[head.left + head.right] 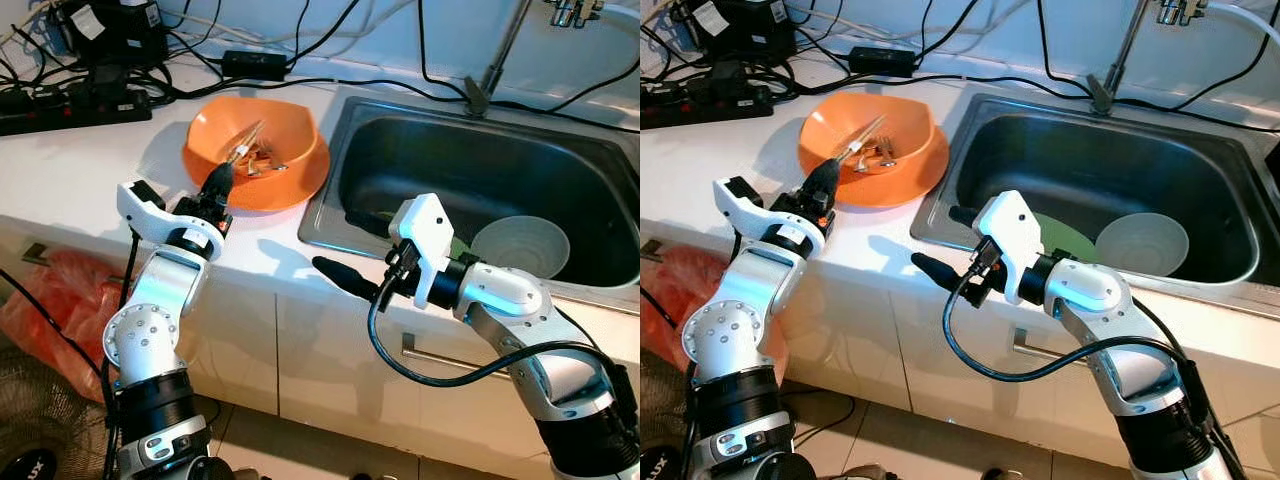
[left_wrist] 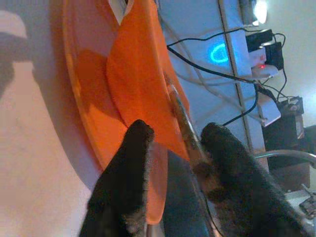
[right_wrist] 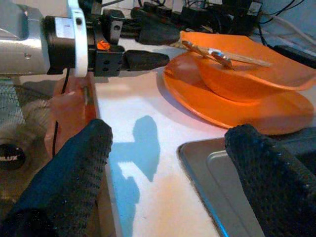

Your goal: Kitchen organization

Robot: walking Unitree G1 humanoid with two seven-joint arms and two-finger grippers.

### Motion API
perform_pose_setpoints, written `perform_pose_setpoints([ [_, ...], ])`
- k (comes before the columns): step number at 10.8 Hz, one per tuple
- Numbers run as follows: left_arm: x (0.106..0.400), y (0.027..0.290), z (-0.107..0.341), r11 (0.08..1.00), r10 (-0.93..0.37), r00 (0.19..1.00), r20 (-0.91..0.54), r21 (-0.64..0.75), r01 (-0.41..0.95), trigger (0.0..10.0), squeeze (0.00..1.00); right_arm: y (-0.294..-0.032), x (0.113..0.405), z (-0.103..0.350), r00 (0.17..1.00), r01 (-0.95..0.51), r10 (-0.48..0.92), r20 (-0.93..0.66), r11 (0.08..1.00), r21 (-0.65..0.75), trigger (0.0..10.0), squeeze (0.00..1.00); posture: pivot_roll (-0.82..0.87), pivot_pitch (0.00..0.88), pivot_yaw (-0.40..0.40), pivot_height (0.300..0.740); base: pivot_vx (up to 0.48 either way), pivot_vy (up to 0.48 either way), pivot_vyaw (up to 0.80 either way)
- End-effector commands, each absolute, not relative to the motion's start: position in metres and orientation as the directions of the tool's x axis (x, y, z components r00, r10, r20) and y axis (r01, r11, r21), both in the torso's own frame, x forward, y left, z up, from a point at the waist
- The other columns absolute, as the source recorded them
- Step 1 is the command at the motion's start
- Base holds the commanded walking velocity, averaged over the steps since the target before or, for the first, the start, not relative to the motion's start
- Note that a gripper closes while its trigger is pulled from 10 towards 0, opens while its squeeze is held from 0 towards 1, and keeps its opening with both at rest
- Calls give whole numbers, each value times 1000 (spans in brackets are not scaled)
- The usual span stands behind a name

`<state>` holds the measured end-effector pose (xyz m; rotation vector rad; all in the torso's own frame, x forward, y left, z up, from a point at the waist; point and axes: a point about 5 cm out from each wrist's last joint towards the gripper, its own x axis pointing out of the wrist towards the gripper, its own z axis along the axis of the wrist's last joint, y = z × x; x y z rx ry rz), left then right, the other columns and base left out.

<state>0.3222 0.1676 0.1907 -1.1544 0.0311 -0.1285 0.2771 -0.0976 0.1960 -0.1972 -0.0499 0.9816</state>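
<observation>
Holding chopsticks (image 1: 247,143), probably wooden, orange bowl (image 1: 262,135); sink (image 1: 420,140) holding white bowl (image 1: 520,246); left jaws apart, right apart.

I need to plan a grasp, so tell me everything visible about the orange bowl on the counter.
The orange plastic-looking bowl sits upright on a matching orange plate on the white counter, just left of the steel sink. Its rim is wavy and uneven. Inside lie wooden chopsticks with other small utensils that are hard to identify. The left gripper points at the plate's near edge, fingers apart astride the rim in the wrist view.
</observation>
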Motion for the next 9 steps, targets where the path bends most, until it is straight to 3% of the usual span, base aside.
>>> perform_pose_setpoints([
  [1,324,167,196,394,-115,992,47,-915,89,0,0,-99,278,196,567,-812,823,-41,550,-195,10000,0,128,61,-21,740,0,0,0],
  [9,321,174,207,423,-53,994,96,-899,110,0,0,-98,280,192,581,-804,813,-45,564,-189,10000,0,133,63,-17,740,0,0,0],
])
